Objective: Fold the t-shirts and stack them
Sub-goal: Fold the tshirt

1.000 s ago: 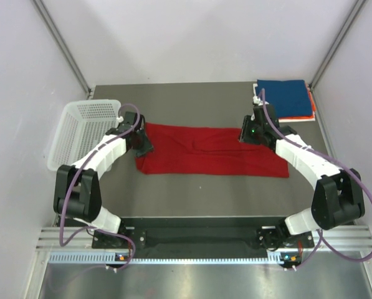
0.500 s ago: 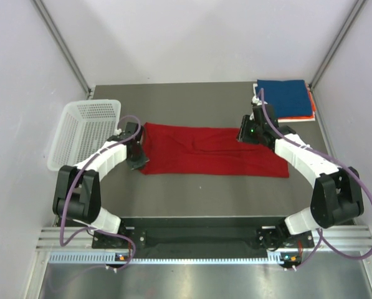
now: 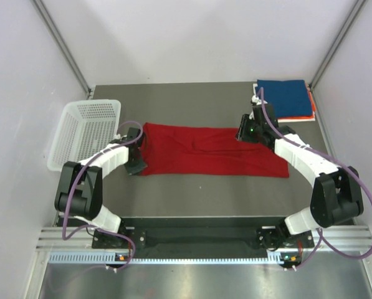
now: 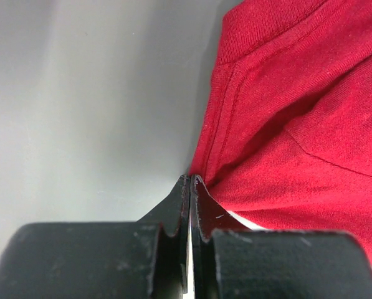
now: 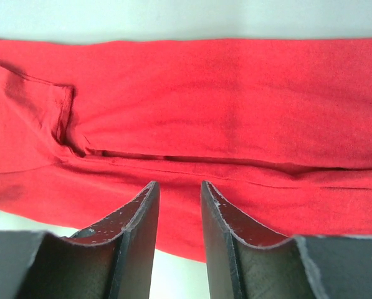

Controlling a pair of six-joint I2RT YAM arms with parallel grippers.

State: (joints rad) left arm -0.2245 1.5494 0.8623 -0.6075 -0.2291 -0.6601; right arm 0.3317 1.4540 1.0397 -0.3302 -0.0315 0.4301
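Observation:
A large red t-shirt (image 3: 210,152) lies folded into a long strip across the middle of the table. My left gripper (image 3: 136,163) is low at the strip's near left corner. In the left wrist view its jaws (image 4: 190,179) are pressed together on the shirt's edge (image 4: 285,124), and creases run out from the tips. My right gripper (image 3: 245,134) hovers over the strip's far edge, right of centre. Its fingers (image 5: 179,185) stand a little apart with mostly red cloth (image 5: 235,106) showing beyond them. A folded dark blue t-shirt (image 3: 285,96) tops a stack over an orange one (image 3: 311,111).
A white mesh basket (image 3: 86,128) stands at the table's left edge, just behind my left arm. The folded stack sits in the far right corner against the frame post. Bare grey table (image 3: 192,103) shows behind the red shirt.
My left gripper has slid toward me along the shirt's left edge to its near corner and shut there. My right gripper has stayed almost still.

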